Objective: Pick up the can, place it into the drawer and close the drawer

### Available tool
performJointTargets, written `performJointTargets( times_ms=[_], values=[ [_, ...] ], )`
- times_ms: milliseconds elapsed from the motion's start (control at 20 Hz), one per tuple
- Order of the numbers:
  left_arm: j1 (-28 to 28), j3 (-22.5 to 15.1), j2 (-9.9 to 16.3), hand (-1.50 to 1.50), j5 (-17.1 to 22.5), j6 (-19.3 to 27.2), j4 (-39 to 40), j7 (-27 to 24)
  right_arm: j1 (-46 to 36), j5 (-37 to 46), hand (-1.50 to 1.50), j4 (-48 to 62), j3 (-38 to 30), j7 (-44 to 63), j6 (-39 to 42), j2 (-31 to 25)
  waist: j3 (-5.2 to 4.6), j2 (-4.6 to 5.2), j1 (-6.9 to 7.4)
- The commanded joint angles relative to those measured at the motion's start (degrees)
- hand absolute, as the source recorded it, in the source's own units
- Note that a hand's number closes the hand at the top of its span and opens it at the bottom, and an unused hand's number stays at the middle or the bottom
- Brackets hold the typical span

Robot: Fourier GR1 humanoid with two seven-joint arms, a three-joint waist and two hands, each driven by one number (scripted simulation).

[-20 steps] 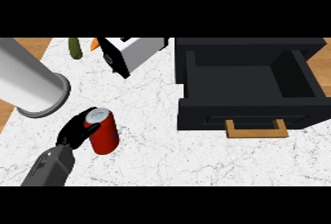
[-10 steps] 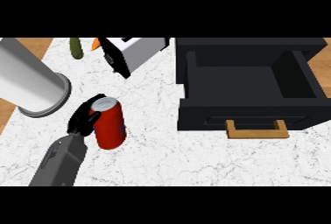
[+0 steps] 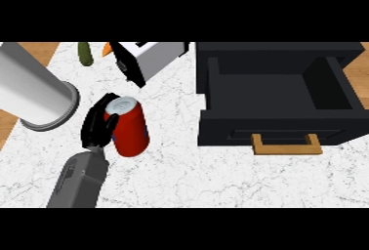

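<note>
A red can (image 3: 130,129) with a silver top is held above the white marble counter, left of centre. My left hand (image 3: 98,125) is curled round its left side, with the grey forearm running down to the lower left. The black drawer (image 3: 277,93) stands pulled open at the right, its inside bare, with a tan handle (image 3: 286,145) on its front face. My right hand does not show.
A large grey cylinder (image 3: 32,93) lies at the left edge, close to the hand. At the back stand a white and black box (image 3: 148,58), a green vegetable (image 3: 85,52) and an orange piece (image 3: 107,48). Wooden floor shows past the counter's left edge.
The left hand has carried the can up and to the right, nearer the drawer. The can now looks larger and tilts slightly.
</note>
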Motion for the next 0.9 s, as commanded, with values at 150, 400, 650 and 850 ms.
performJointTargets(
  times_ms=[150,400,650,850],
  values=[
    [0.1,-5.8,0.2,1.5,-2.0,9.8,-14.1,6.7,2.3,-1.5,-1.5,-2.3,0.1,-0.5,-1.2,0.1,0.0,0.02,-0.11],
    [-3.0,-7.7,0.6,1.5,-1.6,14.1,-19.0,12.5,3.0,0.2,-1.5,1.2,1.8,-3.8,-0.2,0.1,-0.01,0.13,-0.39],
    [-7.1,-11.3,0.2,1.5,-3.7,20.4,-27.6,21.9,-1.0,-0.7,-1.5,0.8,-1.2,0.4,-0.2,-0.8,-0.01,0.12,0.0],
    [-15.6,-11.1,0.4,1.5,-5.7,23.2,-21.9,23.1,-0.5,0.3,-1.5,0.1,1.2,-0.1,-0.9,0.1,-0.01,0.22,-0.43]
  ],
)
